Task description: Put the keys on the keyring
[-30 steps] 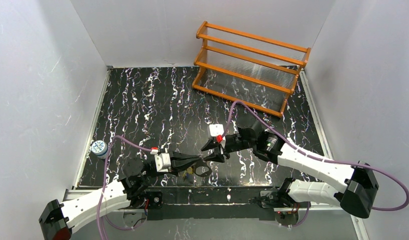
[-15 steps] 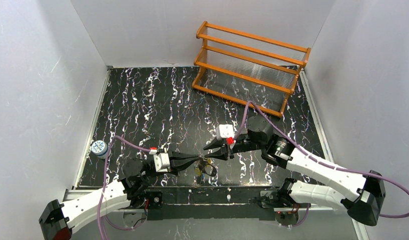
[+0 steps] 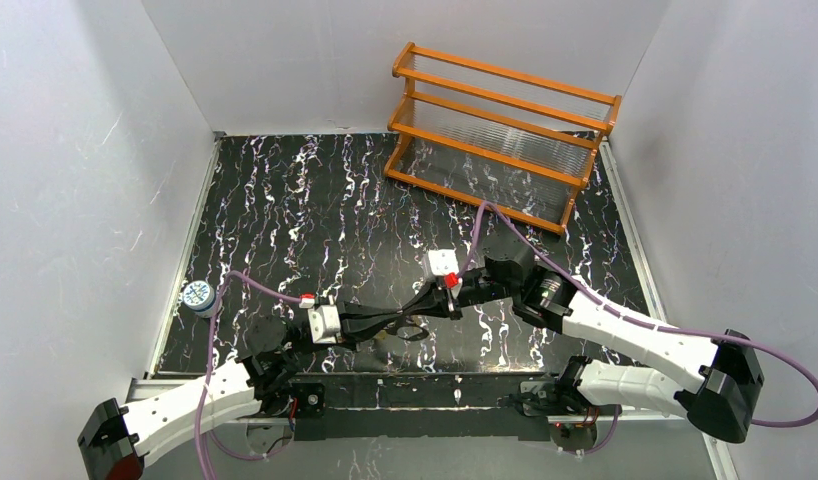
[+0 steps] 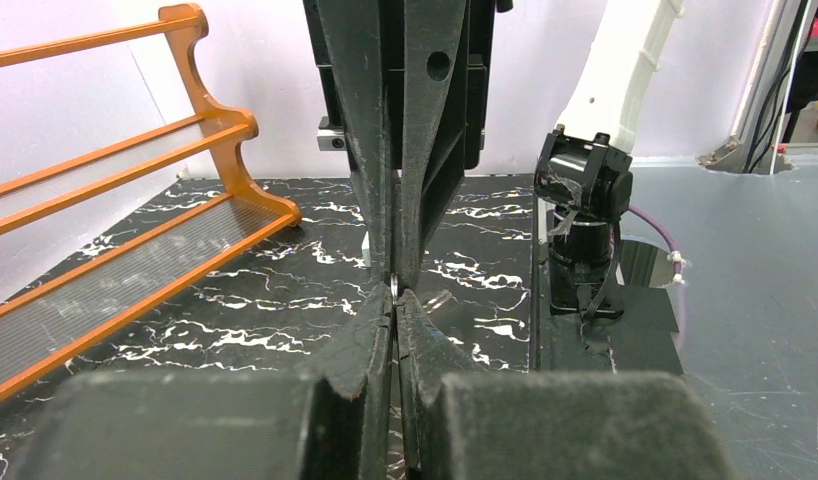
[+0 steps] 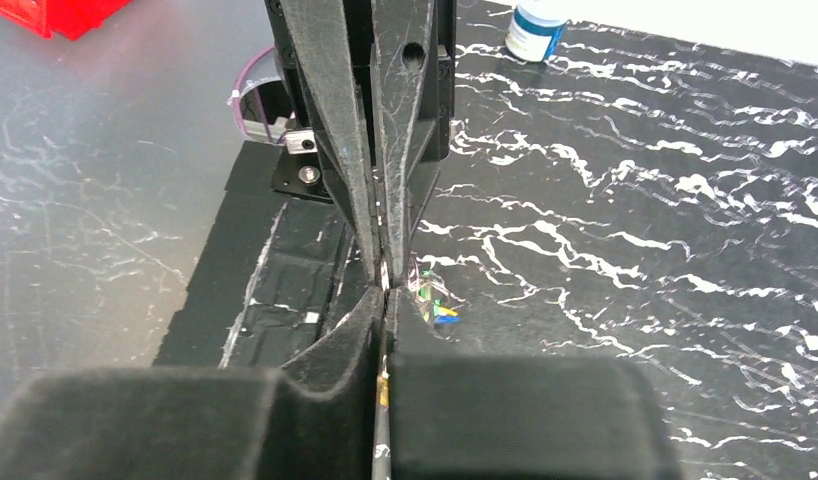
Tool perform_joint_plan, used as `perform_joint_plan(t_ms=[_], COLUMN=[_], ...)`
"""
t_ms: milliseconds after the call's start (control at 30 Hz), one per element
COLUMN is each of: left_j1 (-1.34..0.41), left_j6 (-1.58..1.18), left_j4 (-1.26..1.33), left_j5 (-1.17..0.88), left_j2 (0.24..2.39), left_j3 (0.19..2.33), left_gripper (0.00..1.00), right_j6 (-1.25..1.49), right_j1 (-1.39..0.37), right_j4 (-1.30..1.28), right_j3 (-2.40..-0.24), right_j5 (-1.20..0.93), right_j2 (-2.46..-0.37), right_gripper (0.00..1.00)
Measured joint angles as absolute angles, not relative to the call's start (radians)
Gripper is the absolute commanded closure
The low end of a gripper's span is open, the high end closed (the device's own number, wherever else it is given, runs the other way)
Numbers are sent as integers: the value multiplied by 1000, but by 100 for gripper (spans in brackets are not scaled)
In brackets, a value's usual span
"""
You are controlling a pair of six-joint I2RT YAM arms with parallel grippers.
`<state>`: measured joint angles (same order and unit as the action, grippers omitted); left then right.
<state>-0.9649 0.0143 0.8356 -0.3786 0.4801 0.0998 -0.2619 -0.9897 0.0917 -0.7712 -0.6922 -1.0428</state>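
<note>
My left gripper (image 3: 402,322) is shut on the keyring (image 3: 413,329), a thin pale metal loop whose edge glints between the left gripper (image 4: 395,293) tips. My right gripper (image 3: 426,301) meets it tip to tip from the right. In its wrist view the right gripper (image 5: 385,292) is shut on a thin flat key (image 5: 383,392) seen edge-on, with a yellow part between the pads. More keys (image 5: 435,305) with green, yellow and blue heads hang bunched just beyond the tips. They show only faintly from above as keys (image 3: 389,337).
An orange wooden rack (image 3: 500,130) stands at the back right of the black marbled table, also seen as the rack (image 4: 115,200) in the left wrist view. A small blue-white can (image 3: 197,294) sits at the left edge. White walls enclose three sides.
My right gripper has barely moved, its tips still at the left gripper's tips, and its jaws have closed. The left gripper has held still, shut on the keyring.
</note>
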Motion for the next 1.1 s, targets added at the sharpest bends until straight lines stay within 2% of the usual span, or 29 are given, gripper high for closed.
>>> perform_joint_plan(t_ms=[133,167,233,400,667,933,1100], left_j1=[-965,-964,-965,-965,-965,-965,-965], left_j6=[9,7,7,26,117,209,226], left_j4=[838,837,831,720,351,60,22], left_j5=[-374,-372,-361,-289,-179,-191,-229], left_j2=[481,481,480,457,489,620,683], left_j3=[100,100,100,129,352,480,482], left_gripper=[100,89,77,66,63,61,67], right_j6=[-261,-262,-266,-285,-301,-319,-318], right_j1=[-990,-990,-990,-990,-996,-1025,-1029], right_j4=[97,96,90,-54,-319,-484,-503], right_j3=[-771,-771,-772,-819,-998,-1125,-1126], right_j5=[-692,-692,-687,-631,-527,-416,-415], right_j2=[-1044,-1045,-1046,-1084,-1249,-1364,-1370], right_gripper=[99,99,99,99,99,99,99])
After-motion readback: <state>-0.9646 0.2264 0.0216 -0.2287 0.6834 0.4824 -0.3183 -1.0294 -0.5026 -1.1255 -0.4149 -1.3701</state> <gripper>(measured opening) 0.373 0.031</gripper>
